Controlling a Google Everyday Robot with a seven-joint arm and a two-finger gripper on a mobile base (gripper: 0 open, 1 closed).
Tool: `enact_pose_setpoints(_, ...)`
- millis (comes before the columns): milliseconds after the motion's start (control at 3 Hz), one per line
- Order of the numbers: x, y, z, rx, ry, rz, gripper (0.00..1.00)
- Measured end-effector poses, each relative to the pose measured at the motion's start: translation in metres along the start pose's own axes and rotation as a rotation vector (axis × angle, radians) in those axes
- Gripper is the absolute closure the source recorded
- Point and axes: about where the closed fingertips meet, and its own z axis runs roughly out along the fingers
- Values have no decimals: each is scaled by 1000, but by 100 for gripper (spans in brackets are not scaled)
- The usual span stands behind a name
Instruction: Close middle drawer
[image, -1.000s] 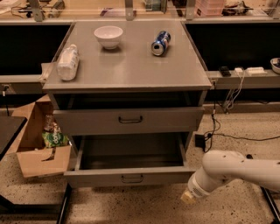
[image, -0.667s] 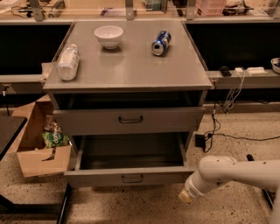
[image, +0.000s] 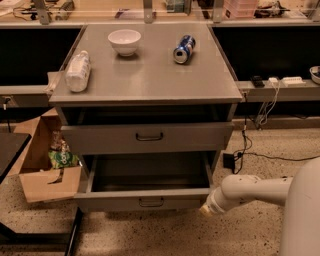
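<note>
Middle drawer (image: 112, 201) of a grey metal cabinet stands pulled well out. Its long shallow tray is open to view, and its low front panel carries a small dark bar handle (image: 151, 202) at the centre. The gripper (image: 206, 210), at the end of a white arm (image: 250, 190), sits low at the right-hand end of that front panel, touching it or just beside it; which one cannot be told. Whether the gripper is wide or narrow cannot be told either. It seems placed against the panel's face rather than at the handle, which lies off to its left, because closing calls for a push inward and not a grasp. Above the gripper and to its left is the taller drawer front (image: 100, 139). Higher up, on the cabinet top (image: 150, 75), a white bowl (image: 124, 41), a blue can (image: 184, 48) on its side and a plastic bottle (image: 78, 71) lie well apart from the gripper. Far to its left, on the floor, an open cardboard box (image: 47, 182) holds a green packet (image: 62, 159).
</note>
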Motion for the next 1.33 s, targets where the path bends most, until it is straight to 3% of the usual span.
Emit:
enact_pose_setpoints(333,0,0,0,0,0,0,100)
enact_pose_setpoints(1333,-30,-28,7,44,-63,-19,100)
